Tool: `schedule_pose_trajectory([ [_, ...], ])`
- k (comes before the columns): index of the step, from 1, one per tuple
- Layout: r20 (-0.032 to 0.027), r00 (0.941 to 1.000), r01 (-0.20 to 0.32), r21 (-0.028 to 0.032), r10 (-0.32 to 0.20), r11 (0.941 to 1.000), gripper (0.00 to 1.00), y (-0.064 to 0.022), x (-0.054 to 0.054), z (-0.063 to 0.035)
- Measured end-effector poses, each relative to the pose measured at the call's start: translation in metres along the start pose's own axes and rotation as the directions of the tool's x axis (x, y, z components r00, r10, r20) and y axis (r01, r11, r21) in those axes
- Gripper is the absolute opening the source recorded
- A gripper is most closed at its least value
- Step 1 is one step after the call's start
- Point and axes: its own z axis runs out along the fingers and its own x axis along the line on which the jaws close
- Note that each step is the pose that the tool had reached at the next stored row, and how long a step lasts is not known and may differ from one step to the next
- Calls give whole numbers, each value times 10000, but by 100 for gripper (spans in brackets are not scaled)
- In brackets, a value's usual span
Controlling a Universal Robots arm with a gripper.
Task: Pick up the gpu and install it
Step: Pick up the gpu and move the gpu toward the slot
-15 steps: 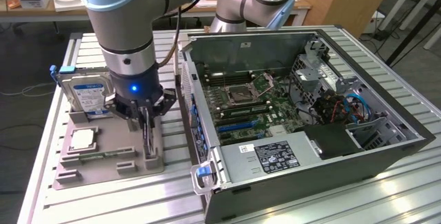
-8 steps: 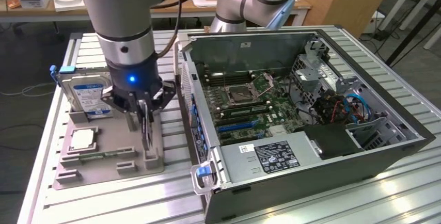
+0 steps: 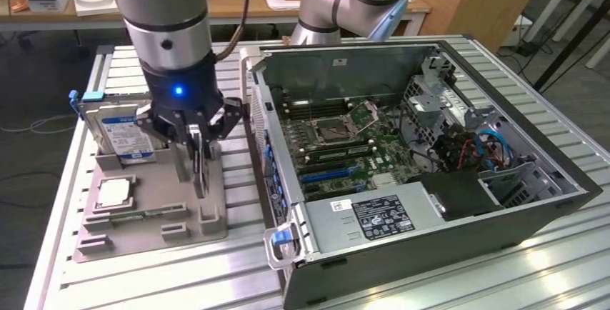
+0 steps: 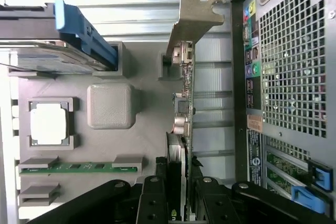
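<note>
We see the gripper closed on the gpu, its fingers pressing both flat faces of the card near one end. The gpu hangs on edge above the grey holder, at the holder's right edge in the exterior view, just beside the case. We judge that it stood this way so the jaws can come straight down over its top edge. In the wrist view the silver bracket sits at the end far from the fingers, left free, we think, so that it can meet the case's back wall. The card has lifted clear of its slot.

On the same holder, the hard drive stands upright to the exterior view's left of the gripper. The cpu lies flat in its recess nearer the camera, and the memory stick lies nearer again. None of them touches the card.

The case lies open on its side at the exterior view's right, with the motherboard and its blue slots facing up. Between the holder and those slots rises the case's back wall, and the power supply crowds the near end.
</note>
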Motion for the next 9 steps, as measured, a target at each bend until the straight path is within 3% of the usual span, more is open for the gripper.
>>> schedule_pose_trajectory([
  [9,0,10000,1,0,-1,10000,27,16,-8,-330],
])
